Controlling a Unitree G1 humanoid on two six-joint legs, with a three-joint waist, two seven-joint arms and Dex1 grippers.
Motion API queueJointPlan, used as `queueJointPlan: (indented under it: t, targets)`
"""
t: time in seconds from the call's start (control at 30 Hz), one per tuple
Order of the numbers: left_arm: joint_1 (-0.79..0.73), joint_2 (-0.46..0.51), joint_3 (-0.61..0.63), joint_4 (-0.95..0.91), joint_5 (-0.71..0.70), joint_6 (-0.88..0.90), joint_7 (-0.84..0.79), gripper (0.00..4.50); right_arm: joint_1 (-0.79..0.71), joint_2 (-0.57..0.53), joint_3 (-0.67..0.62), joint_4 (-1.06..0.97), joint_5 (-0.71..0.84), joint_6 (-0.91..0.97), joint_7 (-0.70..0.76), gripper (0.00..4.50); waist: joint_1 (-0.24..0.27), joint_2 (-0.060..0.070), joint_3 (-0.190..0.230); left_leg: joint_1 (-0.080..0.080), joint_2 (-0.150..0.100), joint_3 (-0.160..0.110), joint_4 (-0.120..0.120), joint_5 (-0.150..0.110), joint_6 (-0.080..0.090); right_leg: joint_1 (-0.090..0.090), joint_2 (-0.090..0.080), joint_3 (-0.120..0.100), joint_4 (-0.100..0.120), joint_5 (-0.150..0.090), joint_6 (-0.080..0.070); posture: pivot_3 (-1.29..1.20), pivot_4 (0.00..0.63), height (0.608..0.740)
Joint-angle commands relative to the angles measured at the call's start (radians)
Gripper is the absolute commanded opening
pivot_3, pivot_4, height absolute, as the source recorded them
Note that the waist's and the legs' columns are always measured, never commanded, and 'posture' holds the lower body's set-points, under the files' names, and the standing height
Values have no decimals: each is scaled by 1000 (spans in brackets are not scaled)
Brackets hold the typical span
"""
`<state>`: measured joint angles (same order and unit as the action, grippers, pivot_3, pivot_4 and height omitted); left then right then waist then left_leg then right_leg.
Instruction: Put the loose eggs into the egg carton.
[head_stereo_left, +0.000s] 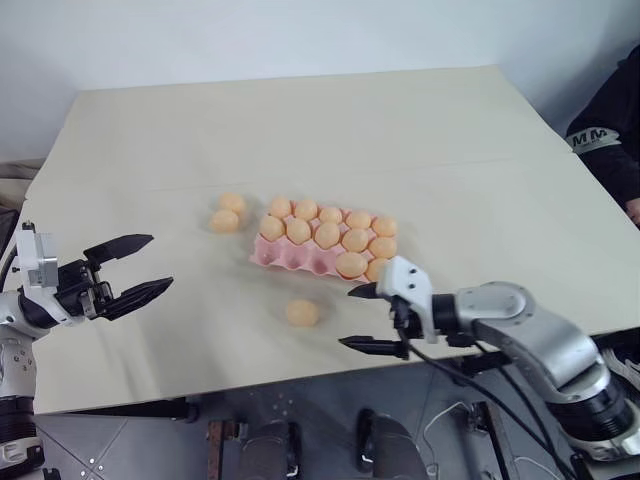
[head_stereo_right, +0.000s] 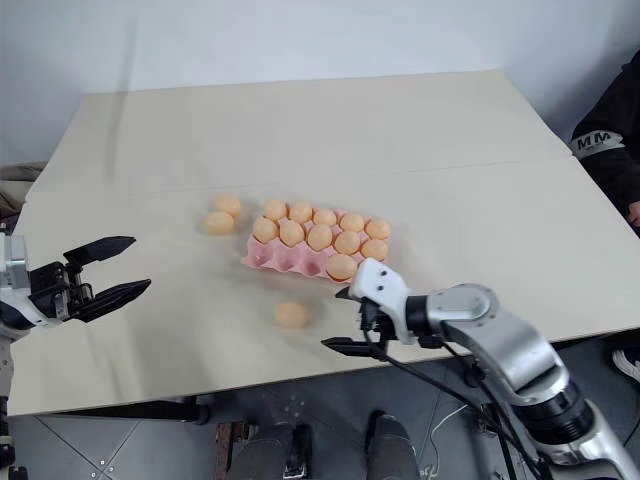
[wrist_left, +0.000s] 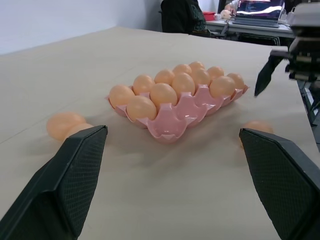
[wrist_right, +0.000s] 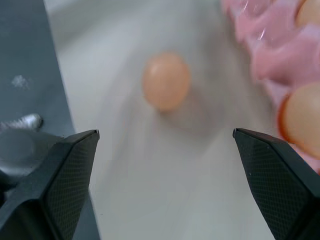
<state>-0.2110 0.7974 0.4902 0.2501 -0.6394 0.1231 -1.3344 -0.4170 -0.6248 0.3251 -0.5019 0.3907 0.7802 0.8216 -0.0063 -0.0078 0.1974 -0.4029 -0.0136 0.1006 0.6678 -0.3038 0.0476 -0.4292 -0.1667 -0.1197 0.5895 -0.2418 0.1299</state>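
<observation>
Pink moulded egg carton (head_stereo_left: 300, 258) lies flat mid-table, slightly skewed, most cups filled with pale orange-tan eggs; near-left cups empty. Two loose eggs (head_stereo_left: 227, 212) sit touching each other just left of the carton's far-left corner. One loose egg (head_stereo_left: 302, 313) lies alone on the near side

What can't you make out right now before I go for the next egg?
- Near-right corner cups of the egg carton: the right gripper covers them in the head views, so the count of free cups is unsure.
- Two loose eggs left of the carton: the left gripper's finger cuts one off.
- Single loose egg near the table edge: blurred in the right wrist view.
</observation>
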Motion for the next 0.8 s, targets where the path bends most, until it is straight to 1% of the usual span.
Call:
queueJointPlan:
  t: [0.03, 0.17, 0.27, 0.8]
  targets:
    - [15, 24, 21, -22, -13, 2, -11, 4500, -29, 48, 32, 11, -55, -39, -53, 4492, 0, 0, 0, 0, 0, 0, 0, 0, 0, 0, 0, 0, 0, 0, 0, 0, 150, 740]
    - [35, 29, 32, -38, -18, 10, -7, 4500, -56, 137, 76, 40, -87, -62, -89, 4492, -1, 0, 0, 0, 0, 1, 0, 0, 0, 0, 0, 0, 0, 0, 0, 0, 150, 740]
    - [53, 26, 41, -56, -22, 12, 2, 4500, -80, 179, 106, 101, -130, -90, -100, 4492, -2, 0, 0, 0, 1, 0, 0, 0, 0, 0, 1, -1, 1, 0, 0, 0, 150, 740]
    - [123, 8, 85, -129, -52, 21, 19, 4500, -88, 247, 147, 195, -170, -141, -54, 4492, -24, -1, 0, 0, 1, 0, 0, 1, 2, 0, 1, -2, 1, 0, 0, 0, 150, 740]
